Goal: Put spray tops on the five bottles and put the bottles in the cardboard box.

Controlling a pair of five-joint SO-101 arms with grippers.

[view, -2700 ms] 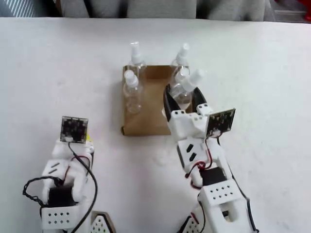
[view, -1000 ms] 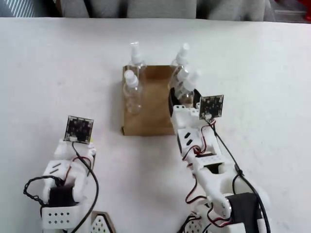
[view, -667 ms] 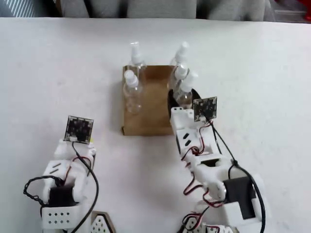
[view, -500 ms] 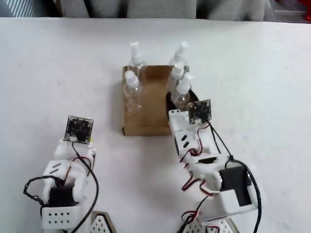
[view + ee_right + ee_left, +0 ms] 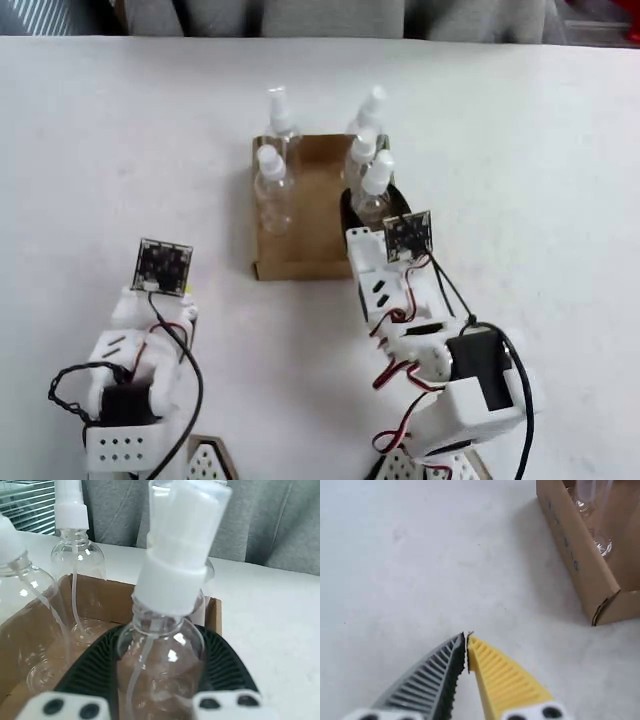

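My right gripper (image 5: 373,207) is shut on a clear bottle (image 5: 160,655) with a white spray top (image 5: 180,545); the black fingers (image 5: 95,665) wrap both sides of its body. It holds the bottle upright at the right side of the cardboard box (image 5: 305,215). Two more topped bottles (image 5: 270,180) (image 5: 360,152) stand in the box, and others (image 5: 280,112) (image 5: 371,104) at its far end. Beside the box's near left corner, my left gripper (image 5: 466,642) hangs shut and empty over bare table.
The box's near corner (image 5: 600,610) lies close to the left gripper. White tabletop (image 5: 520,150) stretches on both sides of the box. Grey fabric runs along the table's far edge (image 5: 280,525).
The right arm swung its gripper and bottle leftward, and the bottle came from tilted to upright at the box's right side. The left arm barely shifted.
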